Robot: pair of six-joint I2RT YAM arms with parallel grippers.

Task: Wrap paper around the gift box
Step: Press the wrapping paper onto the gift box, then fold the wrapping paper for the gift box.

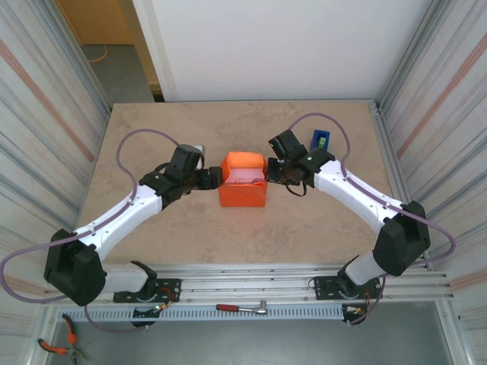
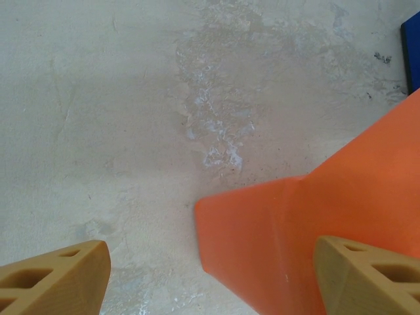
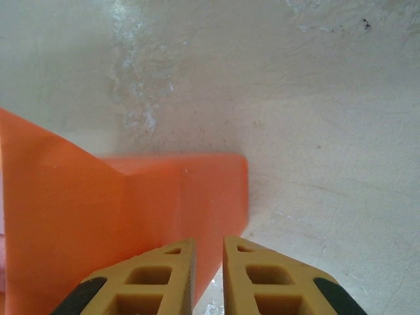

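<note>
The orange paper (image 1: 242, 194) stands folded up around the gift box (image 1: 245, 177), whose pale pink top shows in the opening at mid-table. My left gripper (image 1: 215, 179) is at the parcel's left side, open wide. In the left wrist view one fingertip (image 2: 357, 272) hangs over a paper flap (image 2: 295, 243) and the other (image 2: 62, 275) over bare table. My right gripper (image 1: 270, 173) is at the parcel's right side, its fingers (image 3: 167, 275) almost together, with a thin slit between them, above the side flap (image 3: 190, 197). Nothing shows clamped between them.
A blue tape dispenser (image 1: 320, 139) stands behind the right gripper and peeks in at the edge of the left wrist view (image 2: 413, 52). Corrugated walls close both table sides. A ratchet (image 1: 242, 308) and pliers (image 1: 57, 346) lie below the front rail.
</note>
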